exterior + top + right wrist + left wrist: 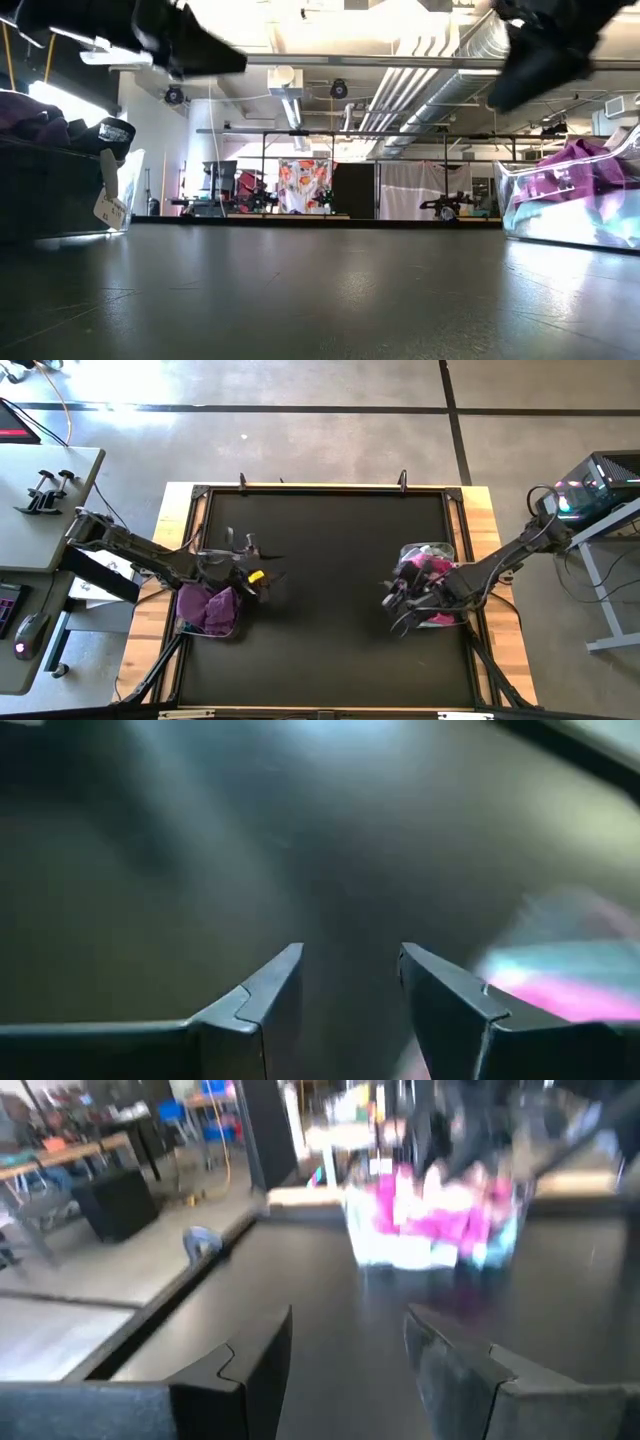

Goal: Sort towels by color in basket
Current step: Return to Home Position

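Left gripper and right gripper both gape empty; purple towels fill the nine o'clock bin, pink towels the three o'clock bin; lift first, the right gripper seemingly near its rim.

Parted, empty dark left gripper above black tabletop; beyond, clear plastic bin heaped with soft magenta and pink towels.
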`<state>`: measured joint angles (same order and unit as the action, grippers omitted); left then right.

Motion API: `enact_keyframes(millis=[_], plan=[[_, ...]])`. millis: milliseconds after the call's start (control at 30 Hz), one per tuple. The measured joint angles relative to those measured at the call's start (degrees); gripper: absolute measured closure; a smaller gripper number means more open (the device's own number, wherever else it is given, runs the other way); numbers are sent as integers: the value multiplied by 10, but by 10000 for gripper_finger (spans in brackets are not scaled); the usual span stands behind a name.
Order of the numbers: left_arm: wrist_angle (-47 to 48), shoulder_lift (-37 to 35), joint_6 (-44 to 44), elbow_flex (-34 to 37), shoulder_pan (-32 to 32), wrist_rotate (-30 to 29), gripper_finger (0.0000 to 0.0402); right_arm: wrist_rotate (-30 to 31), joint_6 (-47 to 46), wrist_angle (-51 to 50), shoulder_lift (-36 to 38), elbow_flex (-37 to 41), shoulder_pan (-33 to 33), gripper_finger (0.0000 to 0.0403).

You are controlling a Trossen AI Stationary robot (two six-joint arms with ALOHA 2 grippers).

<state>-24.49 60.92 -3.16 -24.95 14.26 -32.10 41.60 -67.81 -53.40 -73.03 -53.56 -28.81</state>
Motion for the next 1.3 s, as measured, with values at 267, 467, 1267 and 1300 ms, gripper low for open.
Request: enact_keyframes(millis=[267,467,1267,1300], plan=[[-20,-137,-26,-4,-15,120,220,-96,379,385,3,89,104,249],[94,-296,-41,-5,-52,151,220,-266,594,701,13,181,208,271],[441,-604,61,-4,-72,134,220,-248,605,711,504,405,211,275],[443,-604,61,-4,-72,133,220,-251,598,707,521,412,211,275]])
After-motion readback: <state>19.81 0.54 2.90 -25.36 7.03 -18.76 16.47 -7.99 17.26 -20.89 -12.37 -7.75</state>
